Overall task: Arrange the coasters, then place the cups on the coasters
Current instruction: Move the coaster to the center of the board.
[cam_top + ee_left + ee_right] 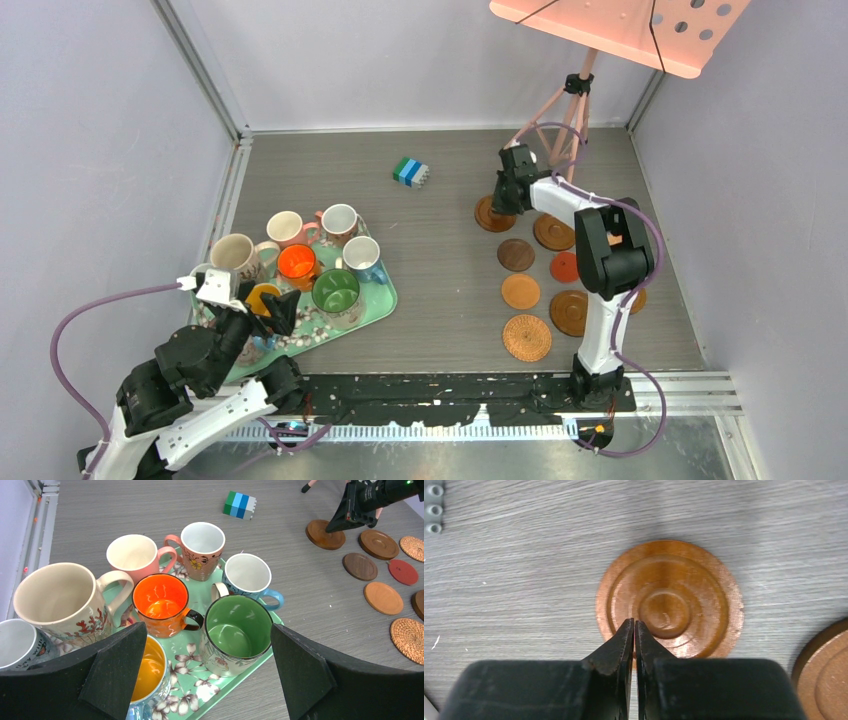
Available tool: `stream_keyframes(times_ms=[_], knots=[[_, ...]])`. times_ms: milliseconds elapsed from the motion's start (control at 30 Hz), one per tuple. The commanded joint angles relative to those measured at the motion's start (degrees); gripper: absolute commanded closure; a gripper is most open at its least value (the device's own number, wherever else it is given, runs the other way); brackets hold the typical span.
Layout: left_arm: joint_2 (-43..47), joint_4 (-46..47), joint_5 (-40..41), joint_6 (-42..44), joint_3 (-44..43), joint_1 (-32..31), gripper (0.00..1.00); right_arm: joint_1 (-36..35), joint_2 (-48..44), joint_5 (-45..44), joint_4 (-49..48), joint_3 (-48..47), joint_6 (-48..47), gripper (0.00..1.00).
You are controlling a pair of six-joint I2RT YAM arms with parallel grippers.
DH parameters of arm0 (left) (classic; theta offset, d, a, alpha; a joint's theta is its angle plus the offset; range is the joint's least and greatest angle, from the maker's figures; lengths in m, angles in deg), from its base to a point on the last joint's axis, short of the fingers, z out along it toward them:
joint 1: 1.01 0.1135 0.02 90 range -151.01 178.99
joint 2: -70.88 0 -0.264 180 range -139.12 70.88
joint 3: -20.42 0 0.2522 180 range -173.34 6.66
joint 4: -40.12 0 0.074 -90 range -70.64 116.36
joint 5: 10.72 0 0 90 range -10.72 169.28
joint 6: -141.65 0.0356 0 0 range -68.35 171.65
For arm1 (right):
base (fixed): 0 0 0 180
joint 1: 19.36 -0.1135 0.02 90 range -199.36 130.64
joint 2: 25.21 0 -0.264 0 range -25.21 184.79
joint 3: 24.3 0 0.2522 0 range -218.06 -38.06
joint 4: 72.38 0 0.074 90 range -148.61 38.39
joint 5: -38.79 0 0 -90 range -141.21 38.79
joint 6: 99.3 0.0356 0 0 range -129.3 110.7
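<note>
Several cups stand crowded on a mint floral tray (199, 692) at the left, among them a green-inside one (237, 626), an orange-inside one (160, 596) and a yellow-inside one (149, 672). My left gripper (207, 630) hangs wide open over the tray's near side and holds nothing. Several coasters lie in a loose cluster on the right, such as a dark one (516, 254), a red one (565, 267) and a wicker one (527, 337). My right gripper (634, 622) is shut, its tips over the near rim of the farthest brown coaster (674, 592), which lies flat.
A blue-green toy block (411, 172) sits at the back middle. A pink music stand (577, 95) rises behind the coasters. Grey walls close in the left, back and right sides. One coaster (638, 300) is half hidden behind the right arm.
</note>
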Motion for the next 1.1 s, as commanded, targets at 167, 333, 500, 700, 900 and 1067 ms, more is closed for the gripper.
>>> stream_keyframes(times_ms=[167,333,500,700,900,1067], knots=[[-2.0,0.8,-0.1,0.4,0.1,-0.1,0.02,-6.0,3.7,-7.6,3.5,-6.8,-3.5,0.88],[-2.6,0.7,-0.2,0.4,0.0,-0.1,0.02,-6.1,6.4,-6.6,3.8,-9.0,-3.3,0.87],[-2.3,0.8,-0.1,0.5,0.1,-0.1,0.02,-6.1,7.7,-8.0,6.3,-10.1,-2.0,0.86],[-2.4,0.9,-0.1,0.6,0.1,-0.1,0.02,-5.6,6.2,-8.8,6.3,-7.7,-0.3,0.87],[-2.0,0.9,-0.1,0.5,0.1,-0.1,0.02,-4.9,5.2,-9.7,6.6,-6.4,0.0,0.87],[-1.6,0.9,-0.1,0.5,0.1,0.0,0.02,-4.0,4.1,-10.7,6.6,-4.8,0.5,0.87]])
